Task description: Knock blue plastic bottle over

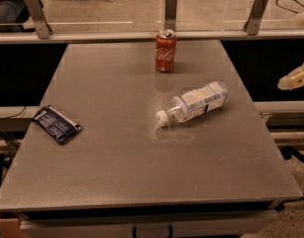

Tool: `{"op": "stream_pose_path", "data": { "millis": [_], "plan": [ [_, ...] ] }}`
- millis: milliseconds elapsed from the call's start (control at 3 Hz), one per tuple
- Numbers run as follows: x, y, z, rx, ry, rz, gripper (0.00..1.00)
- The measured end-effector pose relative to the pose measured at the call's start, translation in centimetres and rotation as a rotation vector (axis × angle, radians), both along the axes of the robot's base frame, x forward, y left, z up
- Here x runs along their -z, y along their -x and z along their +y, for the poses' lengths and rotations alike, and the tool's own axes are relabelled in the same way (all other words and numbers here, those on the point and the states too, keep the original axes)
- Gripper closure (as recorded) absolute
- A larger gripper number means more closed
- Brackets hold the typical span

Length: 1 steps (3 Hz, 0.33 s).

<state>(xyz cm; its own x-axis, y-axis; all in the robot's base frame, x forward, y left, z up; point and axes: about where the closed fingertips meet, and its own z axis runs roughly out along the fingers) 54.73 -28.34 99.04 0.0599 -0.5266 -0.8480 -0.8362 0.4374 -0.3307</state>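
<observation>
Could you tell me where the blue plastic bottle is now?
The blue plastic bottle lies on its side right of the table's centre, in front of the red can; the gripper hangs beyond the table's right edge.

Dim, warm overhead light.
Soft sheen across the bench point(92, 148); the hand point(293, 51) shows pale at the frame's right edge.
</observation>
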Motion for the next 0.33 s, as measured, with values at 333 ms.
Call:
{"op": "stream_pose_path", "data": {
  "millis": [333],
  "plan": [
    [-0.63,-0.17,-0.04,0.001,0.002,-0.013,0.0]
  ]
}}
